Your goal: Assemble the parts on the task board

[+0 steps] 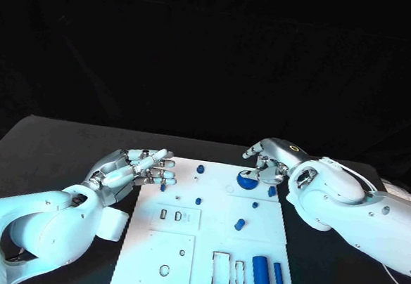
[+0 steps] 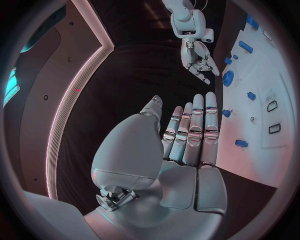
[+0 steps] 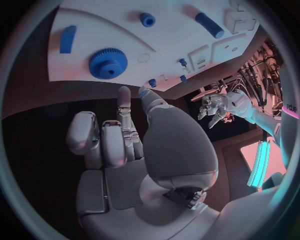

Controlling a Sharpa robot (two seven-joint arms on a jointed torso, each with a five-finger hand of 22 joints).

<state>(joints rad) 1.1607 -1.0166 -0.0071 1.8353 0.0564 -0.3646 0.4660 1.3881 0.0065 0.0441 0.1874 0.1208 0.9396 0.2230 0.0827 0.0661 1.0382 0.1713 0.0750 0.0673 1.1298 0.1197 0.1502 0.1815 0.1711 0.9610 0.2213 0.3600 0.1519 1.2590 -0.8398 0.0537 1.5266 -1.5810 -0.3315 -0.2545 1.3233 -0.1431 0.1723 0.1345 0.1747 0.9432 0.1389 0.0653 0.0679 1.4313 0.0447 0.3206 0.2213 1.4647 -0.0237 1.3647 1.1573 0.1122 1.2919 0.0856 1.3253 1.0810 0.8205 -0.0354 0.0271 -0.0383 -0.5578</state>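
Note:
The white task board [image 1: 214, 246] lies in the middle of the black table. A blue gear [image 1: 247, 183] sits near its far edge, and my right hand [image 1: 268, 161] hovers just above and behind it, fingers curled and pointing down, holding nothing. The right wrist view shows the gear [image 3: 108, 63] beyond that hand [image 3: 125, 145], with a gap between them. My left hand [image 1: 141, 168] is at the board's far left edge, fingers stretched out flat, empty. Two long blue bars [image 1: 268, 273] lie at the near right. Small blue pegs [image 1: 240, 224] are scattered across the board's middle.
The board has rectangular slots [image 1: 221, 269] near its front and a smaller pair [image 1: 172, 216] at its left middle. Bare black table [image 1: 51, 150] stretches left of the board. A short blue piece [image 1: 272, 191] lies right beside the gear.

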